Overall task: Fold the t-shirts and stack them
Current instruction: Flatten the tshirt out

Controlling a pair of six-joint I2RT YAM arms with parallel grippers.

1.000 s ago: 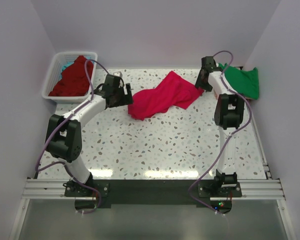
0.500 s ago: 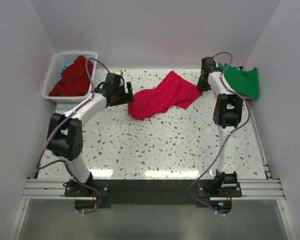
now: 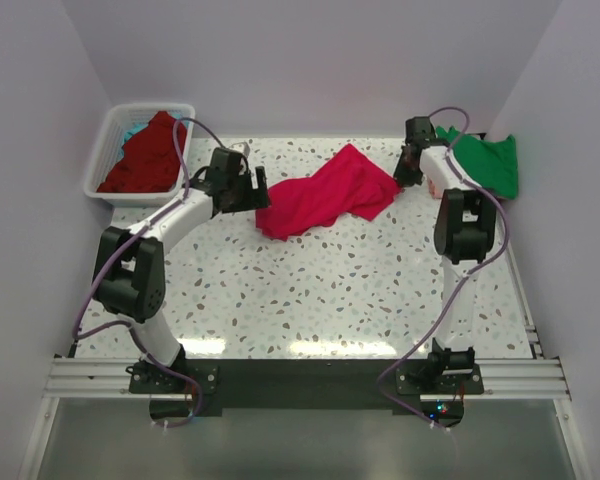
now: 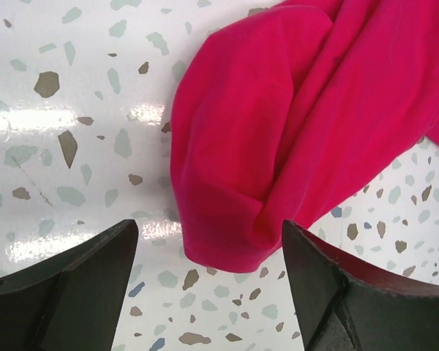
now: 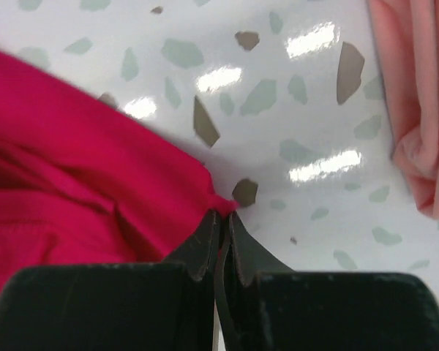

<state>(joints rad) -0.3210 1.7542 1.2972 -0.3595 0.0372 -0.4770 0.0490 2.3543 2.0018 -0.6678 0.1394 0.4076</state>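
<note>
- crimson-pink shirt (image 3: 325, 195) lies crumpled in the upper middle of the top view, on the speckled table (image 3: 330, 290); not spread, not folded
- right gripper (image 5: 221, 219): fingers pressed together, pinching the shirt's pointed corner at its right end, centre of the right wrist view
- left gripper (image 4: 211, 227): fingers wide apart, straddling the shirt's rounded left end; whether they touch the cloth, cannot tell
- salmon-pink shirt (image 5: 417, 110) sits bunched at the right edge of the right wrist view, apart from the pinched corner
- green shirt (image 3: 485, 160) in the upper right of the top view, beside the right arm
- dark red shirt (image 3: 145, 155) heaped in the white basket (image 3: 100, 165), upper left, with a bit of teal cloth (image 3: 132, 130) under it
- step, as judged: early, getting hold of the crimson-pink shirt to spread it flat before folding; no fold made on it
- next move likely: left fingers drop and close on the near end, then both arms pull apart to stretch the cloth
- risk: right pinch holds only a tip of the corner, could slip under tension
</note>
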